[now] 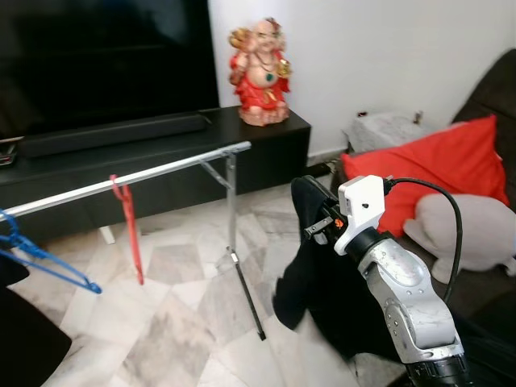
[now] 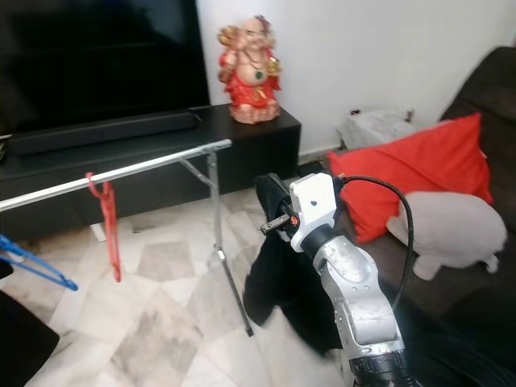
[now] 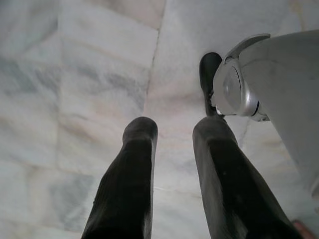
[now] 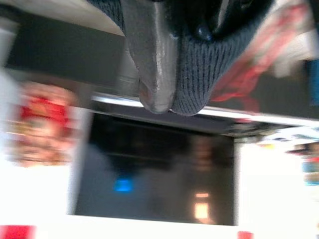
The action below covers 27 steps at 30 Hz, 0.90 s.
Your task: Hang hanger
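Observation:
My right gripper (image 1: 319, 216) is raised at chest height and shut on a black knitted garment (image 1: 310, 282) that drapes down from it. A small metal piece (image 1: 316, 230) of the gripper sticks out at the grip; no hanger is seen in the cloth. In the right wrist view one finger (image 4: 153, 59) presses against the dark knit (image 4: 197, 74). The silver clothes rail (image 1: 145, 174) runs to the left of the garment, about an arm's length off. A red hanger (image 1: 127, 222) and a blue hanger (image 1: 40, 262) hang on it. My left gripper (image 3: 174, 130) hangs open over the marble floor.
The rail's folding leg (image 1: 235, 250) stands on the floor between me and the black TV cabinet (image 1: 270, 153), which carries a red figurine (image 1: 260, 72) and a soundbar (image 1: 113, 133). A dark sofa with a red cushion (image 1: 439, 165) and a grey cushion (image 1: 472, 230) lies close on the right.

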### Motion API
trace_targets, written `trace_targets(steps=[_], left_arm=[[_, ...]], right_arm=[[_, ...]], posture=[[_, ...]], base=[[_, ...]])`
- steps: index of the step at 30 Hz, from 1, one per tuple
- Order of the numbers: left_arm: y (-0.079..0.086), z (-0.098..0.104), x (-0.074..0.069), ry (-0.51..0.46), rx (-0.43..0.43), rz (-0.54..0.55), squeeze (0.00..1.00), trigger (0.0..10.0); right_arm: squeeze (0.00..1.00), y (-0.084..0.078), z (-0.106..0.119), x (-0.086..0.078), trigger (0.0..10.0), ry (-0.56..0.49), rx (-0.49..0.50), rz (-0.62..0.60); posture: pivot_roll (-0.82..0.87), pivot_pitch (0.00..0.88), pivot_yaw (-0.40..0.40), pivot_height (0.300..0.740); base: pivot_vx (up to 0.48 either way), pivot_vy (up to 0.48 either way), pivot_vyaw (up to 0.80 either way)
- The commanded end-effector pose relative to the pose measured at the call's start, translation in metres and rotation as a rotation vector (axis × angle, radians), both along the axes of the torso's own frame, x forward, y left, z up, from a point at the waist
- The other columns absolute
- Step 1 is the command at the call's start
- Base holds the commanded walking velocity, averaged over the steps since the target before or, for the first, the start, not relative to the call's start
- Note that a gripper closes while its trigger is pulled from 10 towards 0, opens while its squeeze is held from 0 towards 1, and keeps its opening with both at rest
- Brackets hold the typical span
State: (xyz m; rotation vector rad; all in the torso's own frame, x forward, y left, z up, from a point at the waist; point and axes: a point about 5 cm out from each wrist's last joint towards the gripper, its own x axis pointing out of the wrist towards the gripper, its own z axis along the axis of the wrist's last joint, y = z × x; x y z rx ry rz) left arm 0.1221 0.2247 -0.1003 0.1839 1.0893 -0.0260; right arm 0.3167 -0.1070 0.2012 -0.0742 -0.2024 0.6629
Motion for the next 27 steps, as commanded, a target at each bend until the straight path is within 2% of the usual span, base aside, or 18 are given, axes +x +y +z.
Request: trace_targets(steps=[1, 9, 11, 16, 18, 20, 23, 27], left_arm=[[0.002, 0.0, 0.0, 0.001, 0.003, 0.022, 0.0, 10.0], [0.002, 0.001, 0.003, -0.006, 0.003, 0.027, 0.0, 10.0], [0.002, 0.001, 0.004, -0.01, 0.006, 0.031, 0.0, 10.0], [0.003, 0.002, 0.005, -0.013, 0.012, 0.035, 0.0, 10.0], [0.004, 0.002, 0.005, -0.018, 0.017, 0.056, 0.0, 10.0], [0.005, 0.002, 0.004, -0.027, 0.012, 0.105, 0.0, 10.0], [0.005, 0.002, 0.003, -0.033, 0.008, 0.138, 0.0, 10.0], [0.005, 0.001, 0.001, -0.032, 0.006, 0.157, 0.0, 10.0]], right_arm=[[0.0, 0.012, 0.006, -0.006, 10.0, -0.033, -0.004, 0.072], [0.0, -0.011, -0.025, 0.009, 10.0, 0.127, 0.063, -0.117], [0.0, -0.022, -0.043, 0.013, 10.0, 0.183, 0.046, -0.192], [0.0, -0.03, -0.059, 0.016, 10.0, 0.255, 0.077, -0.282], [0.0, -0.037, -0.08, 0.016, 10.0, 0.35, 0.118, -0.355], [0.0, -0.038, -0.096, 0.012, 10.0, 0.397, 0.113, -0.371], [0.0, -0.039, -0.109, 0.009, 10.0, 0.437, 0.099, -0.387], [0.0, -0.037, -0.113, 0.007, 10.0, 0.442, 0.106, -0.389]], posture=[[0.04, 0.0, -0.004, 0.74], [0.05, 0.0, -0.003, 0.74], [0.05, 0.0, -0.001, 0.74], [0.06, 0.0, 0.002, 0.74], [0.06, 0.0, 0.004, 0.74], [0.06, 0.0, 0.004, 0.74], [0.09, 0.0, 0.0, 0.74], [0.08, 0.0, 0.001, 0.74]], base=[[0.0, 0.0, 0.72], [0.0, 0.0, 0.0], [0.0, 0.0, 0.0], [0.0, 0.0, 0.0], [0.0, 0.0, 0.0], [0.0, 0.0, 0.0], [0.0, 0.0, 0.0], [0.0, 0.0, 0.0]])
